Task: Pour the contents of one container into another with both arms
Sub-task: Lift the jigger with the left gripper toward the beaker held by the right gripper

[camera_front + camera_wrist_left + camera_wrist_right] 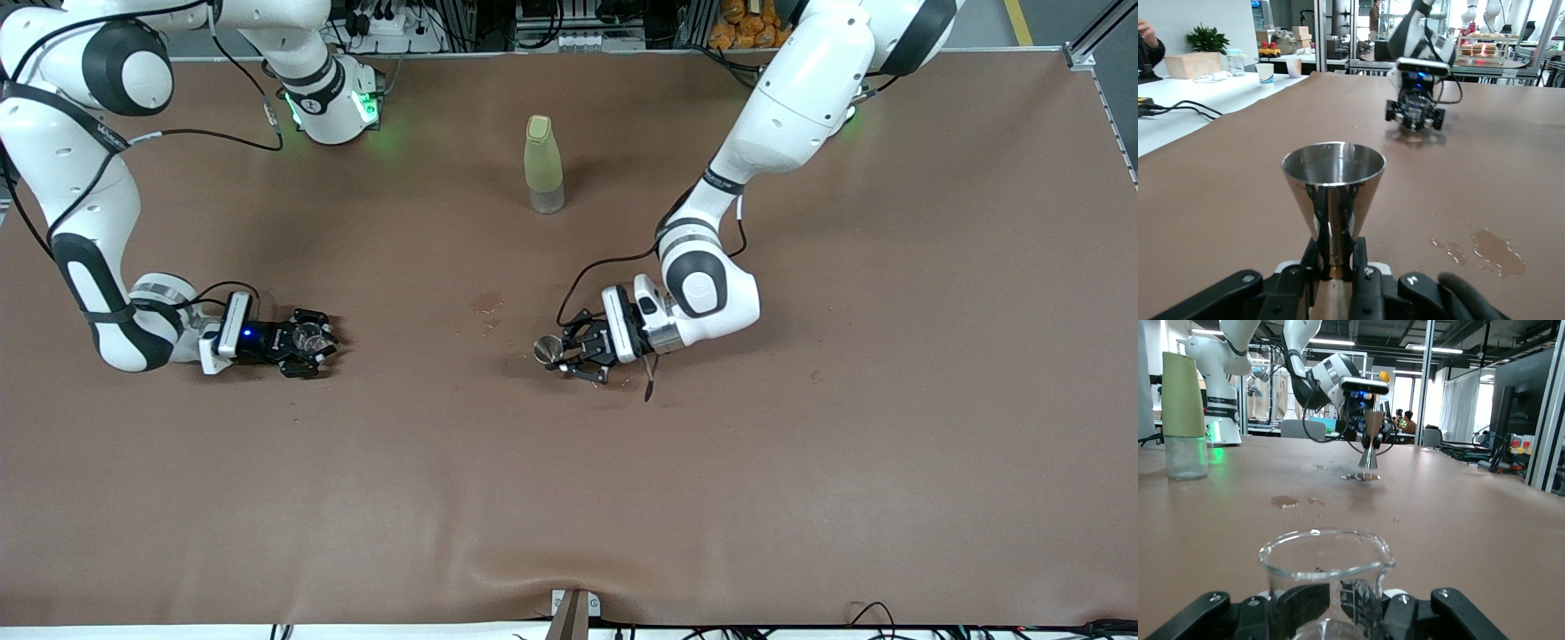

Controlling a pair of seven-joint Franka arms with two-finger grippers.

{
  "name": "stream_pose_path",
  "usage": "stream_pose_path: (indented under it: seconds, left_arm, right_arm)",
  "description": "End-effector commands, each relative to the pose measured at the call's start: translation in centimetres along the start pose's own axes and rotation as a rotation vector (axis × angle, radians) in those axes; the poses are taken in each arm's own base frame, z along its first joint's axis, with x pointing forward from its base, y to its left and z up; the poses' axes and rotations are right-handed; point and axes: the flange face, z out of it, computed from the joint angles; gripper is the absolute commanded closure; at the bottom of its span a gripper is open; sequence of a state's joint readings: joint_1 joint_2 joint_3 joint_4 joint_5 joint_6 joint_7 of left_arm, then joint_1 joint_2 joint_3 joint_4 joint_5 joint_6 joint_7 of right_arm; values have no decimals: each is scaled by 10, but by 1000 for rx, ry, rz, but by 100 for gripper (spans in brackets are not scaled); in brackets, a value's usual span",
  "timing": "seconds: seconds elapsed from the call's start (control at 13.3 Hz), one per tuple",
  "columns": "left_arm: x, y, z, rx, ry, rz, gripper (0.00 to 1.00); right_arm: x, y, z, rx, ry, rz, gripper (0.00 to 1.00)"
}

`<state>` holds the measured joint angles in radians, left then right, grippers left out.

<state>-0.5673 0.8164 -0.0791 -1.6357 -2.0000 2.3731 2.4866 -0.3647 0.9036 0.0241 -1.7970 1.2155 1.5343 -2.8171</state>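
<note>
Jigger (1333, 193) is held upright above the tabletop (800, 462), clamped at its waist by the left gripper (569, 354); right gripper (311, 342) clasps the glass cup (1327, 580) low over the tabletop.

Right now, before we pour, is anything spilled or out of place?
Yes: a small wet patch with scattered droplets stains the table between the jigger and the glass cup. Both are upright; so is the bottle.

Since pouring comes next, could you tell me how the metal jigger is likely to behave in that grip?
The jigger is probably rigid, and its polished metal looks slippery. The left tool pinches only its narrow waist, so the wide cone above may pivot when tilted.
</note>
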Motion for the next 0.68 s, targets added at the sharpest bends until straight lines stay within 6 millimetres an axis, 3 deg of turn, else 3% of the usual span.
stream_pose_path:
  seconds: [0.0,0.38,0.6]
  left_arm:
    - [10,0,13,13,17,4,100]
    - [20,7,40,15,18,31,100]
    - [23,22,60,1,19,35,100]
  right_arm:
    - [35,3,2,1,34,-214,100]
    - [108,20,-2,46,100,-186,100]
    - [173,20,-4,57,76,-167,100]
